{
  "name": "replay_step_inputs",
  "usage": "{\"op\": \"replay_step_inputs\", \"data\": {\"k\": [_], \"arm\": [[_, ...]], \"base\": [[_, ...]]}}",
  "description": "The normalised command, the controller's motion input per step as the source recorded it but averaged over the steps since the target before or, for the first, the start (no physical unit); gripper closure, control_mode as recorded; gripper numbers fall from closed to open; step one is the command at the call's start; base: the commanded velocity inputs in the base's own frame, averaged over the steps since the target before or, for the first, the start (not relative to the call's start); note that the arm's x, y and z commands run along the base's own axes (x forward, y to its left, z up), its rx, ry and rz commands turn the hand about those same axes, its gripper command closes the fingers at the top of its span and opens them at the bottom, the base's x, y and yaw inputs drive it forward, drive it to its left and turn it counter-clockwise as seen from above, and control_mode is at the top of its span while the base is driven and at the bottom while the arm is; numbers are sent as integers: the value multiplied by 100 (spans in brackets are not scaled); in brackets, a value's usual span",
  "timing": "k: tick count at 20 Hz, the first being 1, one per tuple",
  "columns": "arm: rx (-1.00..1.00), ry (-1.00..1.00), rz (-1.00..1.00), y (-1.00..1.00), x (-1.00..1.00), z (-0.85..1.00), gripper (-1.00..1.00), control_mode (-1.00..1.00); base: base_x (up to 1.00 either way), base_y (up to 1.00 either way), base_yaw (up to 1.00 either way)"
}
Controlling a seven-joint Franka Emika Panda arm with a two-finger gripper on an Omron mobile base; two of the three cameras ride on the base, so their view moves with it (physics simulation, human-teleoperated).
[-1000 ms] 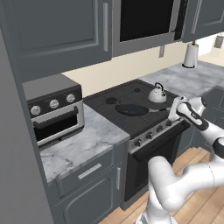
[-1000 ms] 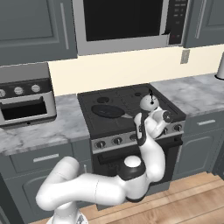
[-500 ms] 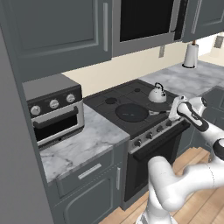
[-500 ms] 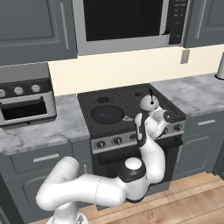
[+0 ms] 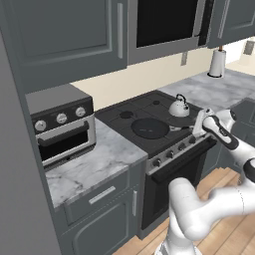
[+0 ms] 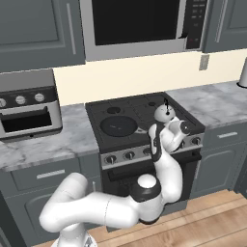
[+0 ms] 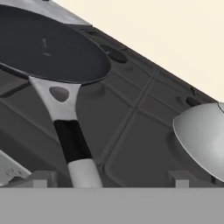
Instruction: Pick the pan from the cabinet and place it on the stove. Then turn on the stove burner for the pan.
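Observation:
The black pan (image 5: 149, 128) (image 6: 118, 126) sits flat on the front left burner of the stove (image 5: 124, 115) (image 6: 140, 107). Its handle (image 7: 72, 144) points toward my gripper (image 7: 109, 178) (image 5: 195, 128). The gripper is open, with its fingertips (image 7: 41, 179) spread wide to either side of the handle's end. The handle lies nearer the left tip, and I see no contact. The pan's dark disc (image 7: 48, 43) is at the upper left of the hand view. The dark grey wall cabinet (image 5: 64, 35) (image 6: 38, 29) above has its doors closed.
A small silver kettle (image 5: 178, 106) (image 6: 164, 112) (image 7: 203, 140) stands on the burner right of the pan, close to my hand. Front knobs (image 5: 169, 154) (image 6: 129, 155) line the stove's edge. A toaster oven (image 5: 60, 127) (image 6: 26, 103) stands on the left counter, with a microwave (image 6: 140, 21) overhead.
The jaws have opened wide around the pan handle. The pan, tilted before, now lies flat, and the arm stays about where it was.

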Motion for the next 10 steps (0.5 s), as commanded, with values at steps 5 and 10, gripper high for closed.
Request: {"op": "replay_step_inputs", "data": {"k": [5, 10], "arm": [[-1, 0, 4, 21, -29, 1, -100, -100], [0, 0, 6, 28, -39, 0, -100, -100]], "base": [[0, 0, 0], [0, 0, 0]]}}
